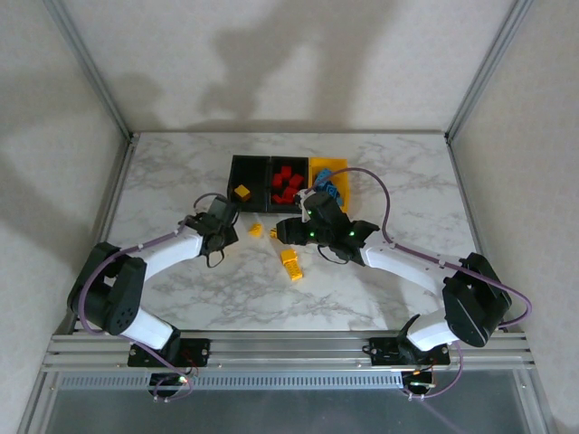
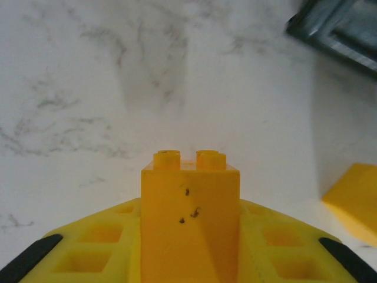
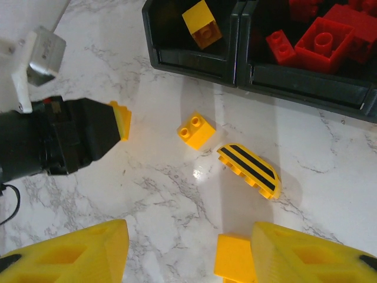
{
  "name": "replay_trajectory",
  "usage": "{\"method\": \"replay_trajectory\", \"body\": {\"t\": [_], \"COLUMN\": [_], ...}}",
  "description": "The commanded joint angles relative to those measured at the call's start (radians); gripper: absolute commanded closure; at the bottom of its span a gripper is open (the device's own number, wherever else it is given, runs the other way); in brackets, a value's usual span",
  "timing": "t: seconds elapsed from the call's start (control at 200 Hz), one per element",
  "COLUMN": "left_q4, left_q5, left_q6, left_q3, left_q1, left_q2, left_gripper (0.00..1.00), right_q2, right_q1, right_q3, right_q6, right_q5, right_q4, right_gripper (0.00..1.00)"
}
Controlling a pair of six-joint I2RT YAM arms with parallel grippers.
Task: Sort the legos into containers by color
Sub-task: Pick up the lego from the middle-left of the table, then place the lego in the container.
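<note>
My left gripper [image 1: 233, 231] is shut on a tall yellow lego [image 2: 189, 218], its studs pointing away from the wrist camera, just above the marble table. My right gripper [image 3: 188, 259] stands open over the table. A flat yellow lego [image 3: 234, 259] lies just inside its right finger [image 3: 312, 259]. Ahead lie a small yellow lego [image 3: 197, 130] and a curved yellow lego with black stripes [image 3: 250, 171]. The containers [image 1: 289, 161] sit in a row at the back. The left black one [image 3: 177, 56] holds a yellow lego [image 3: 201, 23], the middle black one holds red legos [image 3: 321, 41], and the yellow one [image 1: 336, 165] holds blue legos [image 1: 327, 192].
A yellow lego stack [image 1: 291, 262] lies on the table between the arms. A corner of the black bin [image 2: 339, 29] shows at the top right of the left wrist view, and another yellow lego [image 2: 353, 200] at its right edge. Metal frame posts [image 1: 90, 68] flank the table.
</note>
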Motion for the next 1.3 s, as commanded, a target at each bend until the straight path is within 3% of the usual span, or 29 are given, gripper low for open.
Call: {"method": "replay_trajectory", "body": {"t": [0.0, 0.451, 0.936, 1.126, 1.297], "left_q4": [-0.046, -0.089, -0.115, -0.123, -0.140], "left_q5": [0.011, 0.005, -0.014, -0.017, -0.014], "left_q6": [0.019, 0.055, 0.092, 0.098, 0.098], "left_q3": [0.062, 0.345, 0.781, 0.866, 0.906], "left_q1": [0.001, -0.006, 0.008, 0.014, 0.017], "left_q2": [-0.013, 0.110, 0.539, 0.627, 0.662], "left_gripper": [0.71, 0.71, 0.71, 0.67, 0.56], "right_q2": [-0.023, -0.048, -0.088, -0.087, -0.089], "right_q1": [0.009, 0.005, 0.001, -0.001, -0.003], "right_q3": [0.017, -0.013, -0.039, -0.040, -0.034], "right_q6": [-0.001, 0.011, 0.029, 0.034, 0.032], "right_q5": [0.028, 0.044, 0.080, 0.085, 0.089], "right_q4": [-0.013, -0.004, -0.029, -0.034, -0.042], "right_gripper": [0.43, 0.43, 0.43, 0.43, 0.43]}}
